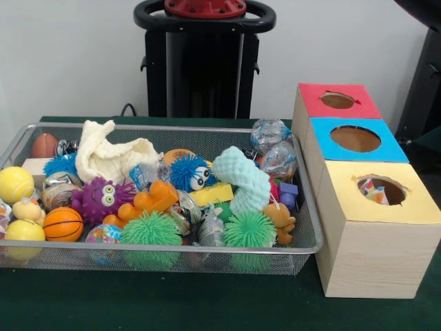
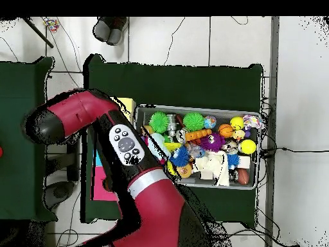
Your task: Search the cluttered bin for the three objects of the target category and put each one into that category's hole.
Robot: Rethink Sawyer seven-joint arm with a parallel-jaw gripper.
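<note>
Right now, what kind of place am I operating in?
Probably a robotics lab test bench: a wire bin crammed with toys, a wooden sorting box with coloured holes, and loose cables on the floor.

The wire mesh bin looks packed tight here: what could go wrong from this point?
1. The wire mesh bin holds toys heaped against each other; a grasp at the spiky green ball may also snag the brown bear figure touching it.
2. The draped cream cloth may hide items from the search.
3. The yellow-topped wooden box already shows something in its round hole; another item might sit high there.
</note>
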